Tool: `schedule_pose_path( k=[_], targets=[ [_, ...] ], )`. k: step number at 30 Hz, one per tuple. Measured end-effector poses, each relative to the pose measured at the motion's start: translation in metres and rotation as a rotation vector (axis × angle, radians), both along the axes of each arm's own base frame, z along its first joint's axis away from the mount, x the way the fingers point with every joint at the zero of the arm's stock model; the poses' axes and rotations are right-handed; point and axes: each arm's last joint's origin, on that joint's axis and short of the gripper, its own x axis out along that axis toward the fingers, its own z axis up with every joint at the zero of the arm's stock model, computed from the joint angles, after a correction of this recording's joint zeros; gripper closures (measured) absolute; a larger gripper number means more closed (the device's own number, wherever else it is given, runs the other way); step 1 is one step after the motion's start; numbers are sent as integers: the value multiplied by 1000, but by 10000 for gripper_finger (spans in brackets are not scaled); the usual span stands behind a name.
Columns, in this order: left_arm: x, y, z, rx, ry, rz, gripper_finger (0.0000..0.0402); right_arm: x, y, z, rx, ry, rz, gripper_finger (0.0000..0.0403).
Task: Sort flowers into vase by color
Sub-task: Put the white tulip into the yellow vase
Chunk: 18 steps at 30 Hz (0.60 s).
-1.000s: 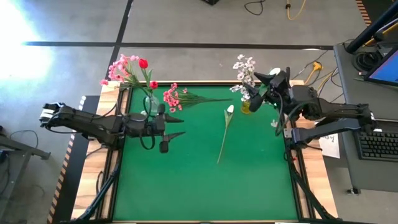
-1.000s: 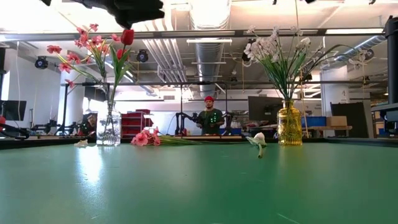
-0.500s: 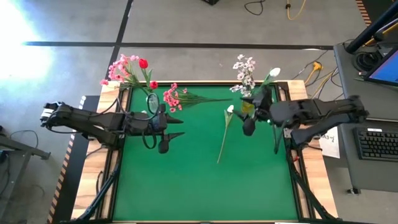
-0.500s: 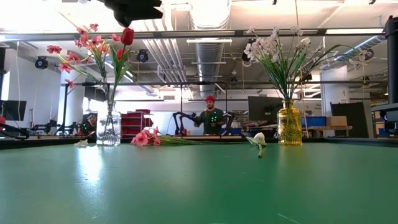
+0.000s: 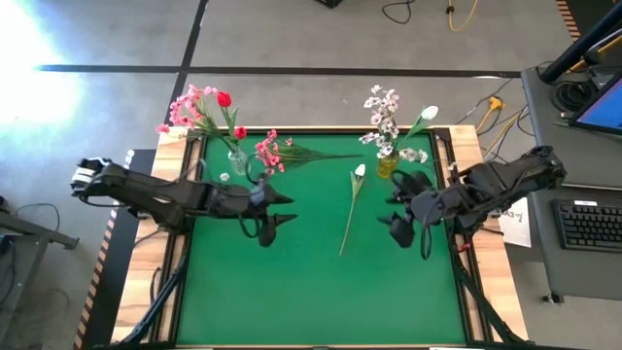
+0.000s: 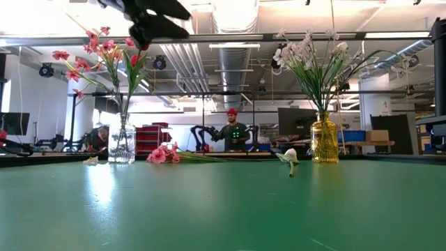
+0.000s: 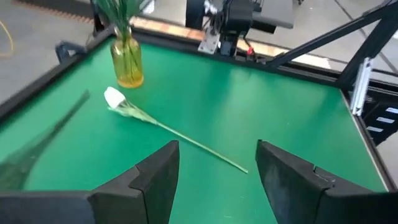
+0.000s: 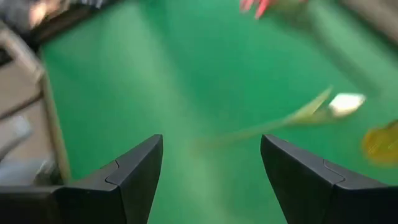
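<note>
A white tulip [image 5: 350, 209] lies flat on the green mat, its bud [image 7: 114, 98] toward the far edge; it is blurred in the right wrist view [image 8: 345, 103]. A pink spray [image 5: 269, 151] lies near the clear vase [image 5: 236, 161], which holds pink and red flowers. The yellow vase [image 5: 387, 165] holds white blossoms and a white tulip. My left gripper [image 5: 280, 210] hovers open left of the tulip's stem, which shows ahead of its fingers [image 7: 217, 152]. My right gripper [image 5: 398, 210] hovers open right of the stem [image 8: 211, 149].
Both vases stand along the mat's far edge [image 6: 122, 143] [image 6: 324, 143]. The mat's near half [image 5: 321, 292] is bare. A raised frame borders the mat [image 5: 465, 262]. A person stands in the room beyond the table [image 6: 233, 132].
My right gripper has swung away from the yellow vase toward the table's near edge and has come down beside the lying tulip. My left gripper has shifted slightly right, toward the tulip. The flowers have stayed where they were.
</note>
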Motion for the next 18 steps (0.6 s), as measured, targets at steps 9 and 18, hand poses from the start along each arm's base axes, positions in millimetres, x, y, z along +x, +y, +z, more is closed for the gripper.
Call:
schedule_pose_path(
  k=[9, 18],
  targets=[
    [49, -8, -41, 2, -10, 20, 202, -22, 22, -19, 154, 190, -26, 144],
    [85, -12, -67, 42, -1, 88, 202, -33, 43, -42, 208, 255, -75, 112]
  ],
)
